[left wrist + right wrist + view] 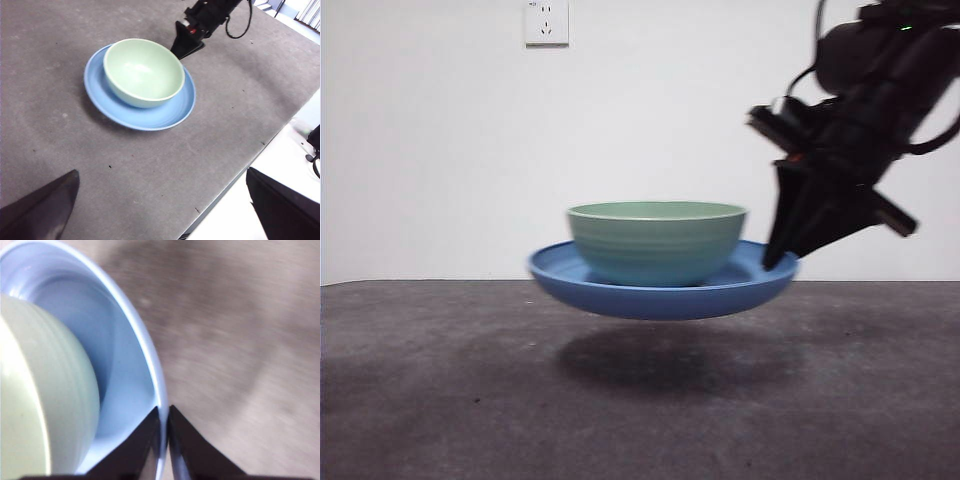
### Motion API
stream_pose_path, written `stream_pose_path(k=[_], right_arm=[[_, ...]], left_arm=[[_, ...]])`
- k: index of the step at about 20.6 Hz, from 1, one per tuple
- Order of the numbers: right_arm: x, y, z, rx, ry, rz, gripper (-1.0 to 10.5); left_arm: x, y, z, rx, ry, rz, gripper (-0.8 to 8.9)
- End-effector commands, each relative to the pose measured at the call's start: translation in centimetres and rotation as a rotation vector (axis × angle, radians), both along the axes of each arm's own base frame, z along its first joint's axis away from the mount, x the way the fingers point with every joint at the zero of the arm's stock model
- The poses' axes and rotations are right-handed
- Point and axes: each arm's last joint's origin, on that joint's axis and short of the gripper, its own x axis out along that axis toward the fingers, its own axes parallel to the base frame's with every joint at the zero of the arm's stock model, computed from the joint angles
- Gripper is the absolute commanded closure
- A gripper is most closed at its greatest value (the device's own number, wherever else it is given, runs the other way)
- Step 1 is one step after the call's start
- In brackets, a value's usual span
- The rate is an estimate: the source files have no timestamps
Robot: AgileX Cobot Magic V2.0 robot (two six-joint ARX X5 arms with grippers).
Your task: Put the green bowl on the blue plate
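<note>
The pale green bowl [657, 240] sits inside the blue plate [570, 278], and the plate hangs clear of the grey table with its shadow beneath it. My right gripper [775, 258] is shut on the plate's rim at the right side, coming down from the upper right. In the right wrist view its jaws pinch the blue plate [125, 385] rim, with the green bowl [45, 405] close beside them. The left wrist view shows the green bowl [144, 71] in the blue plate [165, 111] from above, with the right gripper [186, 46] at the rim. My left gripper [162, 210] is open, far from both.
A white wall socket [546, 21] is on the back wall. The table's edge [235, 175] runs diagonally in the left wrist view, with white floor and cables beyond it.
</note>
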Motion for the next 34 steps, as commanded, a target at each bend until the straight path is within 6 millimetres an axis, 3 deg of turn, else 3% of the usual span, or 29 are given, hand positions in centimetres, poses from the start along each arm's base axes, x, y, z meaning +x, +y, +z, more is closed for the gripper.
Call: stream_pose_path(k=[1,4,7,18,22,24,29,34], right_arm=[[1.1,2.0,-0.5,0.012,0.036,0.022,9.3],[2.2,4.3,-1.5,0.006,0.065,0.054,9.3],[2.6,5.2,-2.5,-0.007,0.09,0.066,9.3],[2.6,5.0,-3.4,-0.085,0.11,0.042,9.3],[2.4,4.9,-3.4,-0.1,0.123,0.04,7.2],[2.4,4.9,-3.3,-0.099,0.121,0.04,7.0],[1.7,2.9,0.1,-0.153,0.052,0.001,6.7],[-2.6,0.3,7.6,-0.17,-0.137,0.017,4.4]], left_arm=[[0.0,-0.1,0.2,-0.006,-0.009,-0.011,2.83],[0.0,-0.1,0.2,-0.006,-0.009,-0.011,2.83],[0.0,-0.1,0.2,-0.006,-0.009,-0.011,2.83],[0.0,-0.1,0.2,-0.006,-0.009,-0.011,2.83],[0.0,-0.1,0.2,-0.006,-0.009,-0.011,2.83],[0.0,-0.1,0.2,-0.006,-0.009,-0.011,2.83],[0.0,-0.1,0.2,-0.005,-0.009,-0.011,2.83],[0.0,-0.1,0.2,-0.005,-0.009,-0.011,2.83]])
